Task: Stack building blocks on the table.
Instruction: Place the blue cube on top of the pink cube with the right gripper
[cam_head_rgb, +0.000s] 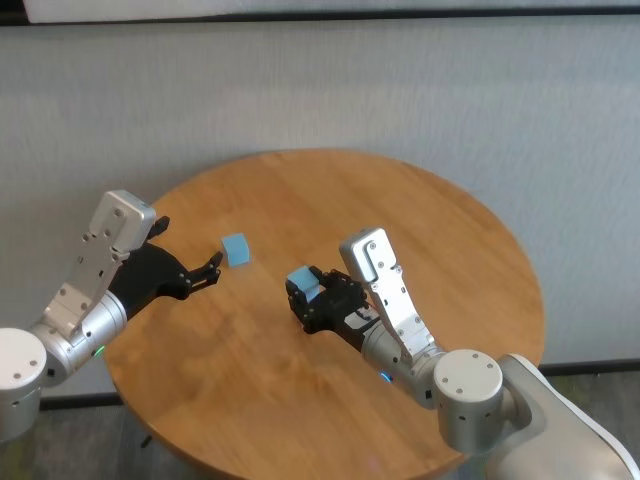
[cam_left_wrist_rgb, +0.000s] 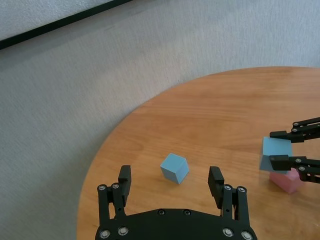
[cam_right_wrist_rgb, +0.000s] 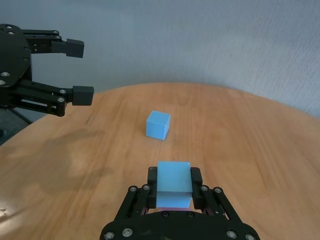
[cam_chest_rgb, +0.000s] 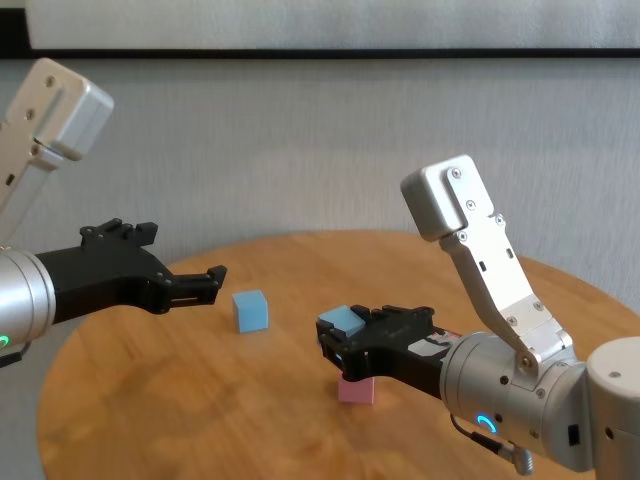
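Note:
My right gripper (cam_head_rgb: 303, 295) is shut on a light blue cube (cam_head_rgb: 303, 281) and holds it directly over the pale pink cube (cam_chest_rgb: 356, 390), which rests on the round wooden table (cam_head_rgb: 400, 220). I cannot tell whether the two cubes touch. In the right wrist view the blue cube (cam_right_wrist_rgb: 174, 176) covers most of the pink cube (cam_right_wrist_rgb: 172, 201). The second light blue cube (cam_head_rgb: 235, 249) sits alone on the table. My left gripper (cam_head_rgb: 212, 268) is open and empty, just short of that cube; in the left wrist view the cube (cam_left_wrist_rgb: 174, 168) lies just ahead of the fingertips (cam_left_wrist_rgb: 125, 172).
A grey textured wall (cam_head_rgb: 450, 90) stands behind the table. The table's rim (cam_left_wrist_rgb: 100, 150) curves close to the lone blue cube on its far left side.

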